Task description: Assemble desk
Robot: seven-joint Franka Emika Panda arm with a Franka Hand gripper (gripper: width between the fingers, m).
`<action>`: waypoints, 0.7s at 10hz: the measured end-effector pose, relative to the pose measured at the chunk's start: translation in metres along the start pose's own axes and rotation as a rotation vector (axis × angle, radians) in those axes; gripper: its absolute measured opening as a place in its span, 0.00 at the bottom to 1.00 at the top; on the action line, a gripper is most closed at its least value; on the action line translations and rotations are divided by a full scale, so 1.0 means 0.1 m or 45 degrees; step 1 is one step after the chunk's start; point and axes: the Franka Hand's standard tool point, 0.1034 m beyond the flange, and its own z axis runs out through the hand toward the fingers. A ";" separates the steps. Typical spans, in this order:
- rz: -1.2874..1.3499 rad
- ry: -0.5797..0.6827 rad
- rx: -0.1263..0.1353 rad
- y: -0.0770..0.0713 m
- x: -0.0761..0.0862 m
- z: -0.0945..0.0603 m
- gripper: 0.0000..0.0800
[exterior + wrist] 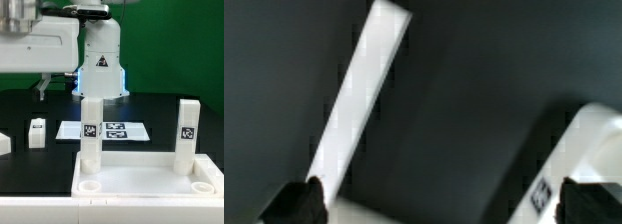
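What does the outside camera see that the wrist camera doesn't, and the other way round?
Only the exterior view: the robot's base, the marker board, the desk top with two legs upright on it, and a loose leg. Only the wrist view: two dark fingertips and a long white strip I cannot identify. Both: the black table and a white tagged part, though which one is unclear.

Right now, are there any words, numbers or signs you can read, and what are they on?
No words or numbers can be read.
Triangle sign on the robot's base: too small to read.
Square black-and-white tags on the leg on the exterior view's left, the leg on its right and the marker board: patterns, not letters.
Wrist view: blurred, nothing readable.
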 end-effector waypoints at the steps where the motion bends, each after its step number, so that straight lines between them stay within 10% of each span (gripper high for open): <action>1: 0.137 -0.054 0.055 -0.11 -0.24 0.22 0.81; 6: 0.196 -0.263 0.140 -0.34 -0.30 0.36 0.81; 7: 0.330 -0.424 0.214 -0.41 -0.50 0.43 0.81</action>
